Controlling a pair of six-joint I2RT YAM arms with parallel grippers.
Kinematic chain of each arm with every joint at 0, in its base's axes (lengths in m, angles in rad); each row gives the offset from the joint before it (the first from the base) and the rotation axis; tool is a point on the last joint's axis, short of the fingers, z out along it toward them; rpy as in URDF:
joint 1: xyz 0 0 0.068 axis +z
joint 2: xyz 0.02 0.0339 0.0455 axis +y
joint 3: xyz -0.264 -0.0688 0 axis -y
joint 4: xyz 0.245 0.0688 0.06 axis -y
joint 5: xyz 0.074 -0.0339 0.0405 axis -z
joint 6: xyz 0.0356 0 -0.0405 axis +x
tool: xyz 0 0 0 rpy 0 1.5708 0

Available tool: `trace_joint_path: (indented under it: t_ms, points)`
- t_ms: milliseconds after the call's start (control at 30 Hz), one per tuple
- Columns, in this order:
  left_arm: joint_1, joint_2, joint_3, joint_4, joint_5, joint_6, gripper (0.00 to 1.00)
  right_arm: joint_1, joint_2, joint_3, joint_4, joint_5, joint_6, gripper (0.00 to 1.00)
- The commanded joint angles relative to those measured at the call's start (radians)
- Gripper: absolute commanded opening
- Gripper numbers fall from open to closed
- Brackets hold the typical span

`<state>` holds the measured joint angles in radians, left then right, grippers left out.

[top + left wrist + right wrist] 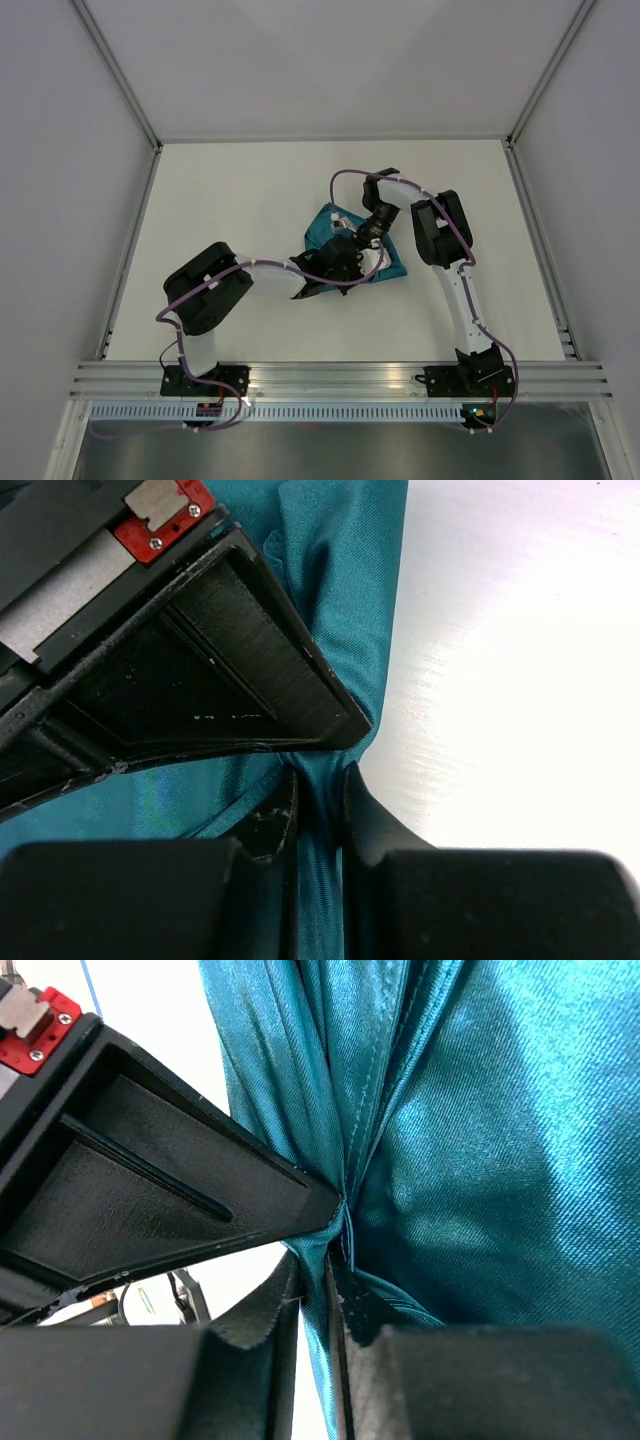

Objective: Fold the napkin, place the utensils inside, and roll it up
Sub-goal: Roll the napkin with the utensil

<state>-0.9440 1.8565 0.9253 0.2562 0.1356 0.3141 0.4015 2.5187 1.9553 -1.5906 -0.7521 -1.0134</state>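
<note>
The folding step was judged to be in hand: the napkin (323,226) was seen lying bunched, not flat, near the middle of the table (230,200), and no utensils could be made out in any view. The left gripper (346,262) was clamped on a narrow pleat of the teal cloth, as was the right gripper (366,238), each with its jaws brought together on the fabric. The next move was judged to call for the two pinched points being let go, so that the cloth is left bunched where it lies. Both arms were reached inward over the table, their wrists angled down and nearly touching above the napkin.
</note>
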Motion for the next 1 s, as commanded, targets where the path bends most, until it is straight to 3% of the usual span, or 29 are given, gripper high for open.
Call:
trace_joint_path:
  t_ms: [0,33,167,267,667,867,967]
  points:
    - [0.014,0.070,0.001,-0.095,0.137,-0.081,0.07,-0.001,0.060,0.013,0.202,0.106,-0.048,0.22]
    - [0.017,0.078,0.001,-0.101,0.156,-0.086,0.02,-0.001,0.057,0.011,0.205,0.103,-0.045,0.24]
    - [0.046,0.096,0.003,-0.129,0.264,-0.099,0.02,-0.006,-0.003,0.008,0.225,0.073,-0.025,0.50]
    - [0.077,0.104,0.003,-0.140,0.355,-0.115,0.02,-0.019,-0.062,0.014,0.244,0.037,0.002,0.61]
    - [0.203,0.185,0.085,-0.238,0.662,-0.182,0.02,-0.207,-0.329,-0.054,0.493,-0.124,0.245,0.67]
    - [0.255,0.271,0.182,-0.381,0.769,-0.211,0.02,-0.308,-0.590,-0.355,0.739,-0.136,0.211,0.68]
    - [0.277,0.302,0.236,-0.442,0.820,-0.221,0.02,-0.284,-0.750,-0.623,0.889,-0.081,0.174,0.70]
